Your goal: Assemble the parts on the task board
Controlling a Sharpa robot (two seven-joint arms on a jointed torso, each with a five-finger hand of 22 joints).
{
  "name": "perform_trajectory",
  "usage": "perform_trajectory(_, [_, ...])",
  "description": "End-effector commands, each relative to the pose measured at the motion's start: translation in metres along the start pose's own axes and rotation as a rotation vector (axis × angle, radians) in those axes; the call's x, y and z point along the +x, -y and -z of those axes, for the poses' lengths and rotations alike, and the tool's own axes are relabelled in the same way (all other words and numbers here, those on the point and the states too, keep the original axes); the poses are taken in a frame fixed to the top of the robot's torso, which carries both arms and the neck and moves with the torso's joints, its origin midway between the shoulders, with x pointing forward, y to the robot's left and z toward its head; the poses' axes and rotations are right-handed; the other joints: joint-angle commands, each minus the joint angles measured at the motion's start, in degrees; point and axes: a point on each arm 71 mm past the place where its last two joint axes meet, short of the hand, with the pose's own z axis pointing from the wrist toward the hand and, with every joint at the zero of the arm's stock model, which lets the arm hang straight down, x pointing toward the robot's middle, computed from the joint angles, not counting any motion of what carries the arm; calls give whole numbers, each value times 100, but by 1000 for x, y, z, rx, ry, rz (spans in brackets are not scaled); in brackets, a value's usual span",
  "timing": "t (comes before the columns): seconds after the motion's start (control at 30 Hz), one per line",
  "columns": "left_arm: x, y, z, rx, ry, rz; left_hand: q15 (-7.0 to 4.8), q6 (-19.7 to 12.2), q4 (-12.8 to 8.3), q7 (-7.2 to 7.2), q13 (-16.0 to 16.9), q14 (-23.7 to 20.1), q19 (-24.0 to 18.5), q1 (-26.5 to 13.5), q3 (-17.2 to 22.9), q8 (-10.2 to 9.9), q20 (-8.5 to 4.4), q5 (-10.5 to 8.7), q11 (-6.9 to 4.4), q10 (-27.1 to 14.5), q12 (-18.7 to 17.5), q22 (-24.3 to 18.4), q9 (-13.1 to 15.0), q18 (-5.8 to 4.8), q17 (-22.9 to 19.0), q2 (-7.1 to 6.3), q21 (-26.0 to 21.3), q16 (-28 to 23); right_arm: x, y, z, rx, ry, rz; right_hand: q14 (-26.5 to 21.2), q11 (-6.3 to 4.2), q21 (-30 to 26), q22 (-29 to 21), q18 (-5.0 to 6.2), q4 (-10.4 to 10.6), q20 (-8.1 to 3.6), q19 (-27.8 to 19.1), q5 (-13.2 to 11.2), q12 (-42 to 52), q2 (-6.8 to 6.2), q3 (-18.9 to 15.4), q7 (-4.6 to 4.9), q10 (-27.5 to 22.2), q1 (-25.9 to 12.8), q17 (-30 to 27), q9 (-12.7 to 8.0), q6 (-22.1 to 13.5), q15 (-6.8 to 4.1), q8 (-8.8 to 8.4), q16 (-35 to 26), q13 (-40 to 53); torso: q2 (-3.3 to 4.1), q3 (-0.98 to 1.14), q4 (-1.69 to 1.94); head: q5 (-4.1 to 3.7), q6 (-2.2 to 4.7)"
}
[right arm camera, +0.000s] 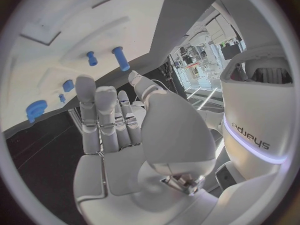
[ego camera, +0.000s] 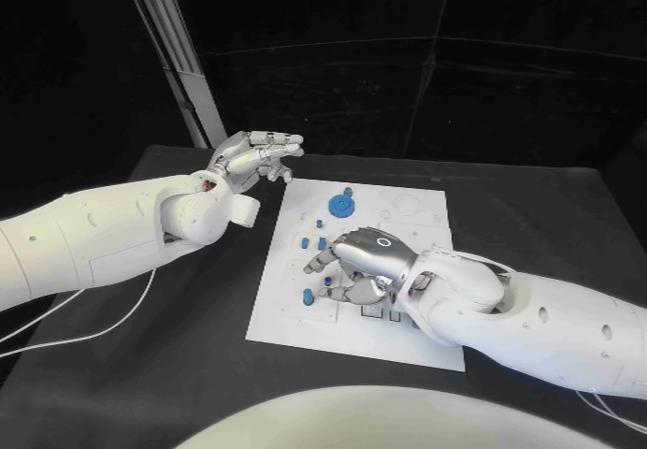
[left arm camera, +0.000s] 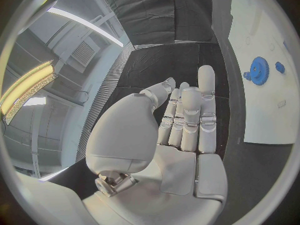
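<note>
Lying on the task board (ego camera: 418,201) beside an empty, spread right robot hand (ego camera: 357,267), the small blue parts (ego camera: 344,203) look light, rigid, best pinched at their sides.

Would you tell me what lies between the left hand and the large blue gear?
In the head view, only bare white task board and black table separate the left hand from the blue gear.

Black table (ego camera: 162,374) with white task board (ego camera: 418,208) flat at its middle
</note>
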Motion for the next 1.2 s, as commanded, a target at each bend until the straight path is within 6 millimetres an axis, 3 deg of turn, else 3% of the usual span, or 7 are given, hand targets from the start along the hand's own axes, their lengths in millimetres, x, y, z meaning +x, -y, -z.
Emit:
perform_trajectory(0.03, [1, 1, 0, 1, -12, 9, 0, -47, 4, -4, 1, -29, -10, 4, -43, 30, 11, -17, -1, -45, 39, -7, -9, 77, -3, 32, -29, -35, -19, 11, 13, 80, 126, -163, 71, -46, 94, 107, 61, 101, 14, 90, 49, 168, 84, -57, -29, 264, -87, 72, 21, 145, -24, 69, 82, 34, -11, -9, -7, -114, 44])
perform_trajectory(0.23, [0, 1, 1, -1, -8, 7, 0, -47, 4, -4, 1, -29, -10, 4, -43, 30, 11, -17, -1, -45, 39, -7, -9, 77, -3, 32, -29, -35, -34, 48, 57, 338, 75, -321, 367, -390, 741, 1028, -102, 528, -207, 640, 421, 1092, 47, -412, -306, 1456, -569, 888, 67, 471, -282, 218, 686, 510, -48, -25, -75, -396, 76])
perform_trajectory(0.4, [0, 1, 3, -2, -11, 10, 1, -56, -2, -2, 0, -37, -10, 8, -52, 30, 12, -17, 2, -56, 44, -10, -10, 77, -24, 29, -34, -43, -38, 67, 86, 494, 23, -337, 419, -515, 905, 1237, -142, 860, -331, 764, 848, 1884, 8, -941, -406, 1501, -794, 1144, 118, 479, -367, 439, 887, 1214, -72, -45, -142, -563, 85])
perform_trajectory(0.57, [-3, -2, 8, -11, -7, 6, 1, -57, -2, -1, 0, -38, -10, 6, -55, 30, 12, -17, 3, -58, 46, -11, -10, 77, -24, 28, -35, -43, -40, 77, 108, 615, -8, -294, 469, -543, 1118, 1545, -193, 1288, -364, 864, 810, 3066, 120, -1569, -450, 1009, -678, 1615, 209, 303, -398, 858, 1222, 2384, -92, -20, -245, -622, 58])
perform_trajectory(0.7, [-5, -3, 11, -16, -4, 5, 1, -57, -2, -1, 0, -38, -10, 6, -55, 30, 12, -17, 3, -58, 46, -11, -10, 77, -24, 28, -35, -43, -40, 80, 119, 687, -37, -247, 470, -535, 1152, 1594, -206, 1522, -362, 868, 832, 3646, 150, -1804, -459, 996, -716, 1722, 245, 237, -413, 1027, 1291, 3041, -112, -16, -282, -663, 40])
perform_trajectory(0.97, [-6, -5, 13, -22, -5, 5, 3, -59, -1, 1, -1, -40, -10, 1, -62, 31, 13, -18, 5, -62, 50, -13, -10, 76, -26, 27, -38, -43, -32, 76, 131, 775, -129, -153, 581, -598, 1531, 2213, -318, 1576, -405, 1124, 730, 4466, 340, -2442, -551, 1072, -1118, 2450, 487, 192, -466, 1618, 1749, 4088, -118, -18, -279, -707, 40])
perform_trajectory(1.2, [-6, -6, 14, -25, -5, 5, 3, -59, -1, 1, -1, -40, -10, 1, -62, 31, 13, -18, 5, -62, 50, -13, -10, 76, -26, 27, -38, -43, -27, 73, 132, 795, -173, -129, 637, -597, 1587, 2289, -333, 1583, -403, 1165, 560, 4821, 404, -2629, -555, 1226, -1263, 2880, 619, 61, -464, 1791, 2025, 4585, -105, -26, -279, -702, 44])
